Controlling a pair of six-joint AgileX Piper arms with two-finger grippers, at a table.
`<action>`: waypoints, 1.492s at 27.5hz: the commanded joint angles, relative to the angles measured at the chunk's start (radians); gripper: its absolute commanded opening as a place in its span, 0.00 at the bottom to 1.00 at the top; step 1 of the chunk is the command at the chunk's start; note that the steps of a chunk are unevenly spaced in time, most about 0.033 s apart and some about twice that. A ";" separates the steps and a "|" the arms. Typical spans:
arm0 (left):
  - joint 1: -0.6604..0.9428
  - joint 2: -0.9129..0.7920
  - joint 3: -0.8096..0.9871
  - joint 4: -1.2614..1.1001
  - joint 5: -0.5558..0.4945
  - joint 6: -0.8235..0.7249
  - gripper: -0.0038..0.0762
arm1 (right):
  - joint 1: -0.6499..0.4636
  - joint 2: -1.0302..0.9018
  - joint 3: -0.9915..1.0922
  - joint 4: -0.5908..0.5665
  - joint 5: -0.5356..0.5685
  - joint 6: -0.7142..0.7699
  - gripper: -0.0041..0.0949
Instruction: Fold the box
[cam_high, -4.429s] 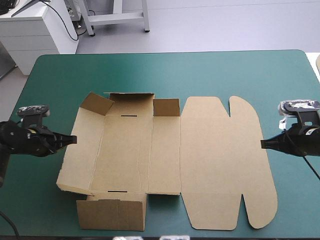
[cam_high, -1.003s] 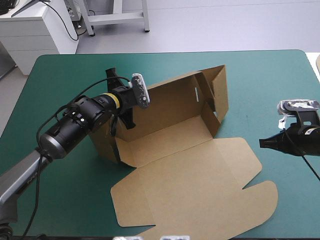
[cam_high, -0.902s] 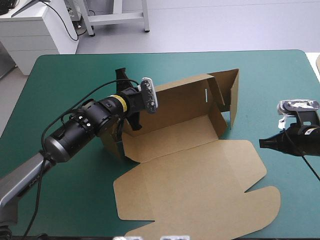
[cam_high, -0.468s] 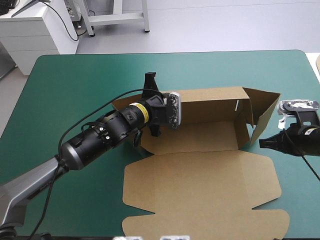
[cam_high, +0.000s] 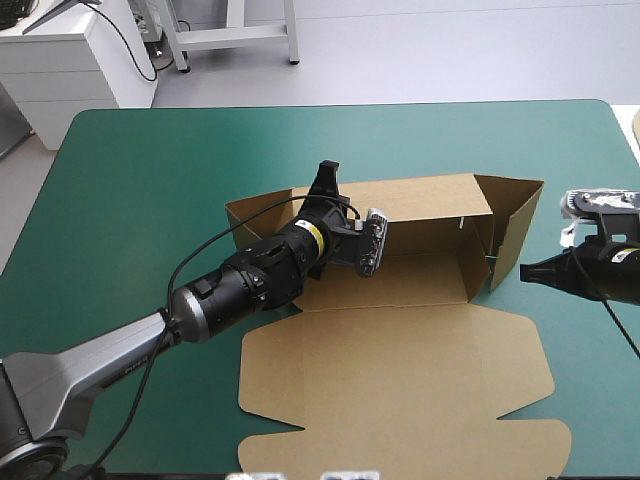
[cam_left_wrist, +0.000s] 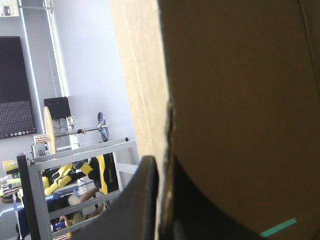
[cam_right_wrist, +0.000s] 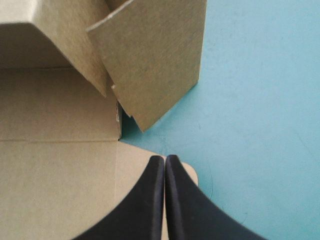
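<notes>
The brown box (cam_high: 400, 340) lies mid-table with its long back wall (cam_high: 420, 205) raised and its lid flat toward the near edge. My left gripper (cam_high: 328, 180) reaches over from the left and is shut on the top edge of that wall. In the left wrist view the board (cam_left_wrist: 240, 100) stands between the black fingers (cam_left_wrist: 135, 200). The right end flap (cam_high: 515, 215) stands upright and angled outward. My right gripper (cam_high: 524, 272) is shut on nothing, well above the cover just right of that flap. In the right wrist view its tip (cam_right_wrist: 165, 161) hovers over the lid's corner (cam_right_wrist: 60, 190), the flap (cam_right_wrist: 155, 60) ahead.
The teal-green cover (cam_high: 150, 180) shows bare on the left, along the far side and in a strip right of the box. The table's right edge (cam_high: 632, 150) lies close behind my right gripper.
The box lay flat at first. My left gripper took the long wall, raised it, and swung the box round and to the right. My right gripper stayed nearly in place.
</notes>
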 joint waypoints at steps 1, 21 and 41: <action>-0.039 -0.012 -0.003 -0.006 -0.005 -0.033 0.04 | -0.009 0.001 -0.065 0.012 -0.098 0.010 0.03; -0.058 -0.014 -0.003 0.068 0.003 -0.031 0.04 | 0.007 0.610 -0.703 0.158 -0.004 -0.047 0.03; -0.058 -0.012 -0.003 0.091 -0.001 -0.032 0.04 | 0.030 0.588 -0.486 0.203 0.168 -0.215 0.03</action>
